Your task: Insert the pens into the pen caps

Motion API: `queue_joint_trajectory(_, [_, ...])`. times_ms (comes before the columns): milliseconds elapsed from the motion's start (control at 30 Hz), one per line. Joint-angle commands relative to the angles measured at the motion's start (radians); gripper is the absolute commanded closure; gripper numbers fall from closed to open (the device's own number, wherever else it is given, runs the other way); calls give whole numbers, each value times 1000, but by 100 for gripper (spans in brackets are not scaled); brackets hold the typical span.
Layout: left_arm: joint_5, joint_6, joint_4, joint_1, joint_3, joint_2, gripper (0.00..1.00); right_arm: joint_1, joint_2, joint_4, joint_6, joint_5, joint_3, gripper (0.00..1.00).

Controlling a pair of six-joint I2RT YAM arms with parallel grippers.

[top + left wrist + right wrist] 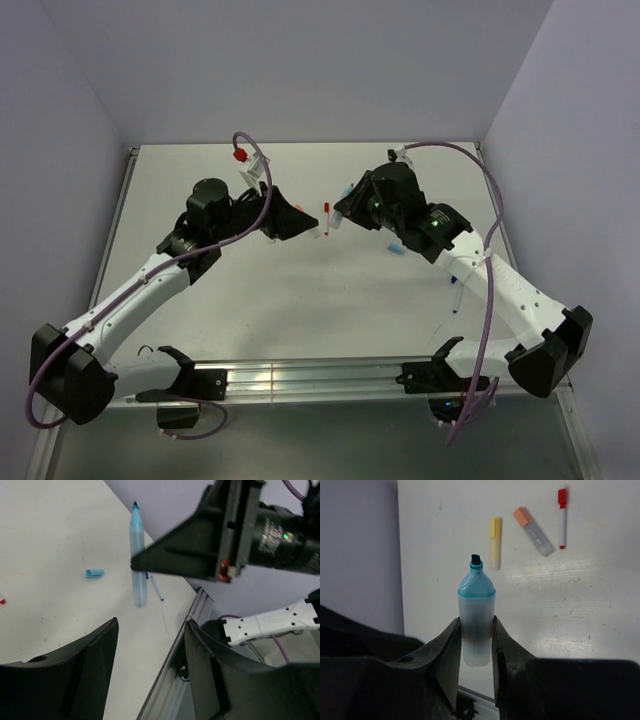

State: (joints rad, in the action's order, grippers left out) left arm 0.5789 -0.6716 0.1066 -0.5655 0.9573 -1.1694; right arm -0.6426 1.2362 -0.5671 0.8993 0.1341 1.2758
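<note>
My right gripper (476, 622) is shut on a light blue marker (476, 611), uncapped, with a teal collar and a dark tip pointing away from the wrist. It holds the marker above the table. The same marker shows in the left wrist view (137, 555), between the right fingers. My left gripper (150, 622) is open and empty, facing the right gripper (343, 215) at mid-table. A light blue cap (94, 573) lies on the table below. A yellow-capped pen (495, 542), an orange-capped marker (534, 531) and a red pen (562, 517) lie beyond.
A thin dark blue pen (155, 587) lies near the table's right edge, also visible from above (456, 292). The metal rail (175, 675) borders that edge. The light blue cap also shows in the top view (397, 246), under the right arm.
</note>
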Motion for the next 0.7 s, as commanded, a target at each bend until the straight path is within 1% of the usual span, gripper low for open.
queue_joint_trajectory(0, [-89, 59, -34, -14, 52, -38, 40, -32, 8, 36, -5, -4, 75, 100])
queue_joint_trajectory(267, [-122, 76, -31, -34, 64, -79, 41, -83, 58, 19, -17, 2, 160, 100])
queue_joint_trajectory(567, [-110, 76, -16, -39, 58, -55, 41, -124, 117, 7, -20, 30, 188, 100])
queue_joint_trajectory(667, [-109, 83, -42, -39, 64, -53, 42, -126, 117, 9, -20, 56, 186, 100])
